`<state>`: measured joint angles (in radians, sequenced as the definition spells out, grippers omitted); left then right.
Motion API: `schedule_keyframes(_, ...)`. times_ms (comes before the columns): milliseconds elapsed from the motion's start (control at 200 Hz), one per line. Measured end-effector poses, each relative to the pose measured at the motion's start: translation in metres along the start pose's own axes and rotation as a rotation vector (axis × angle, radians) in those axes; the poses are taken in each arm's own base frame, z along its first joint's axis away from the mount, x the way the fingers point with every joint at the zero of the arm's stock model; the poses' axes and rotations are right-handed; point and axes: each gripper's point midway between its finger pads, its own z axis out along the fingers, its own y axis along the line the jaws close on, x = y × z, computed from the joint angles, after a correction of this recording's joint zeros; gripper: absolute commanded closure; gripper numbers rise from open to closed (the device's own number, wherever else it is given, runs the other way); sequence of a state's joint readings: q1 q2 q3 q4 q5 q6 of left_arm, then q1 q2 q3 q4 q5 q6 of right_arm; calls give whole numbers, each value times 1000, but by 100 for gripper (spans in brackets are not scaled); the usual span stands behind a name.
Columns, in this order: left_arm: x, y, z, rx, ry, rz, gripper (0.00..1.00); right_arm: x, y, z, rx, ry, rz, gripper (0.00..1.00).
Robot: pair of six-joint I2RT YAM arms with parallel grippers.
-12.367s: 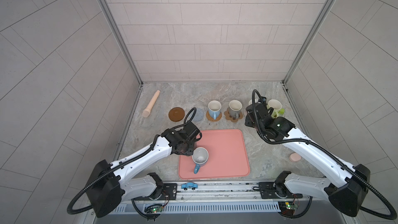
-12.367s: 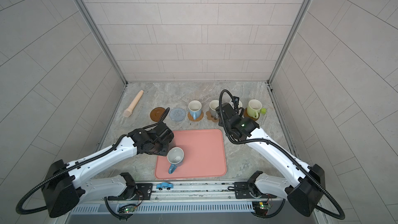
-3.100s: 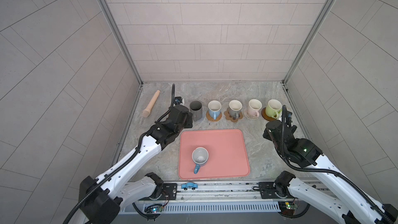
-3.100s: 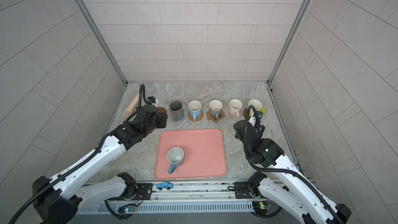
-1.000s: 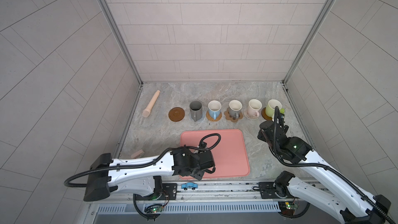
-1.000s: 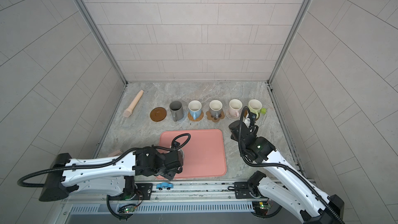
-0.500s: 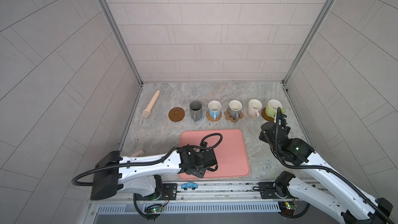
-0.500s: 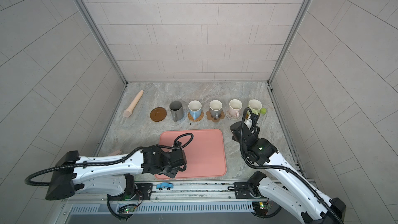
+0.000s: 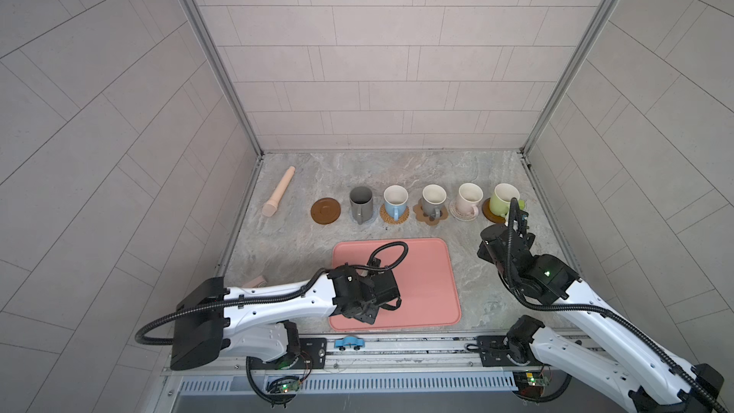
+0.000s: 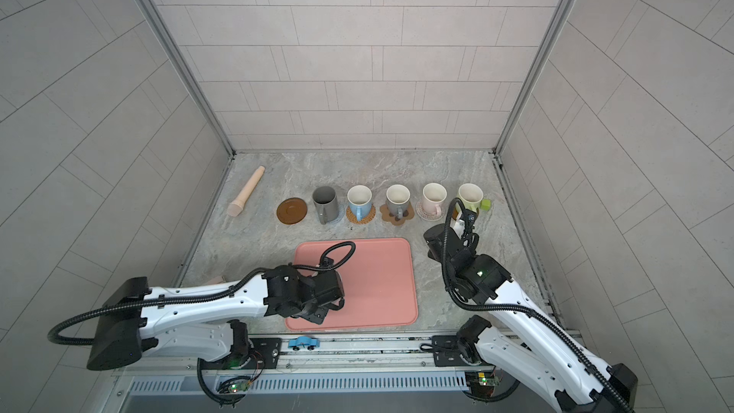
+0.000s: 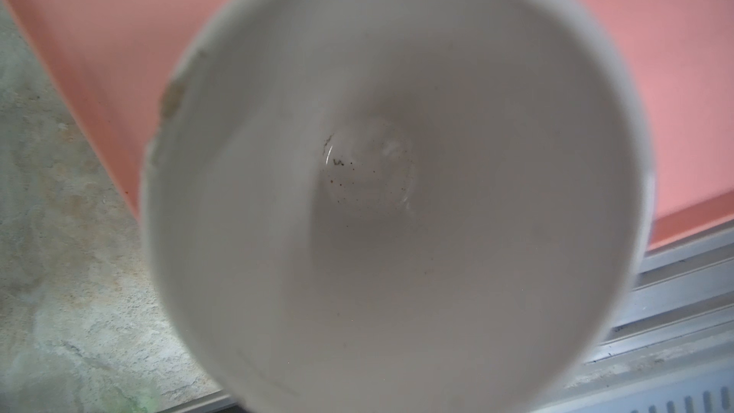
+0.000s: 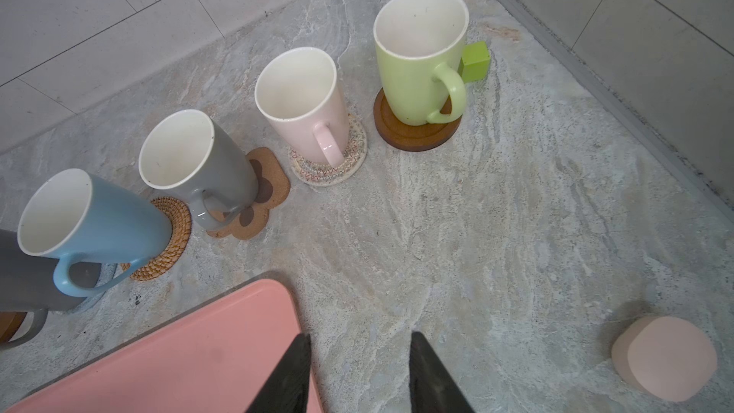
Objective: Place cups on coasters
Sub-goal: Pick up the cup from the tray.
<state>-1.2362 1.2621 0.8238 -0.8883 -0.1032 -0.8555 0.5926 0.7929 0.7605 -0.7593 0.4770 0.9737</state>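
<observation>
Tightly, left gripper [image 9: 379, 304] on pale cup [image 11: 397, 200].

White arms [image 9: 274, 303], black joints [image 9: 353, 295], ribbed black cables [image 9: 391, 244].

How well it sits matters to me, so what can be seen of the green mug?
The green mug is tall, light green outside and cream inside, apparently glazed ceramic, with one looped handle, and empty. It stands upright on a round brown wooden coaster with a raised rim, at the right end of the row of mugs. A small green block sits beside it on its right; whether they touch cannot be told.
</observation>
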Motion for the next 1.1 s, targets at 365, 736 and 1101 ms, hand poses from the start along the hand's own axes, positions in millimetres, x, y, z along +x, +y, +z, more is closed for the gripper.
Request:
schedule_keyframes(365, -5, 5, 1, -7, -22, -18, 88, 1, 0, 1, 3, 2, -3, 57)
schedule_keyframes(736, -19, 22, -8, -12, -76, -70, 88, 1, -1, 1, 6, 3, -5, 57)
schedule_keyframes(1101, -30, 45, -11, -27, -108, -131, 88, 0, -2, -1, 5, 1, -3, 57)
